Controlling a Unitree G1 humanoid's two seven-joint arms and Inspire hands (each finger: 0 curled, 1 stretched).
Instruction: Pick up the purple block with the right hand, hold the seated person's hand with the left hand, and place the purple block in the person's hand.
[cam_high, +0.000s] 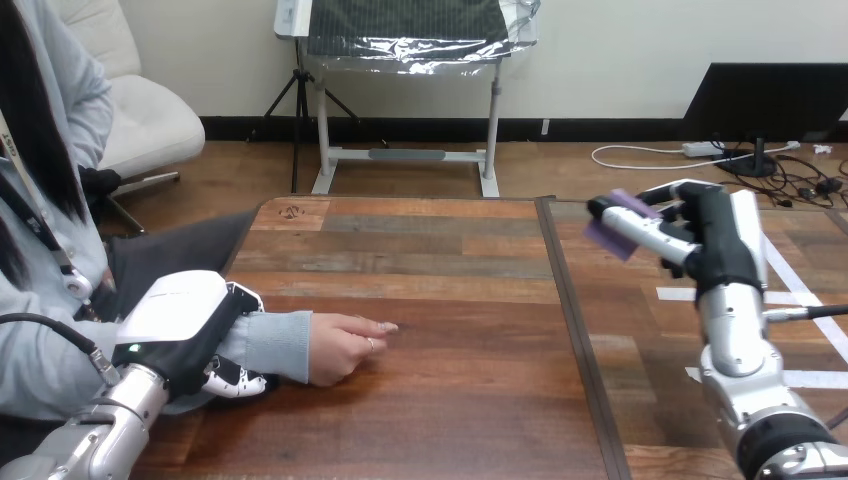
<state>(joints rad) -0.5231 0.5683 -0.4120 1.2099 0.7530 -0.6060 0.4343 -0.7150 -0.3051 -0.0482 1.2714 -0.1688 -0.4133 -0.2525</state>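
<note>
Where the wooden table (450, 420) spans your view, a dark seam (580, 350) splits it into a broad left panel and a narrower right panel marked with white tape strips (790, 290).

Left arm (90, 440): comes in at the lower left corner, by the table's left edge.

Right arm (740, 360): rises upright over the right panel.

Left hand (185, 320): lies over the person's forearm (275, 345), on the grey sleeve just behind the wrist. Its fingers (235, 382) curl under the sleeve, so you have it wrapped round the forearm.

Right hand (715, 240): raised above the right panel, closed in a pinch on the purple block (607, 238), fingers across its face.

Person's hand (345, 345): rests on the left panel, fingers loosely folded, tips toward the seam.

Purple block: clear of the table, just right of the seam, well apart from the person's hand.

Open room: bare wood lies between the person's hand and the seam, and across the left panel's far half.
</note>
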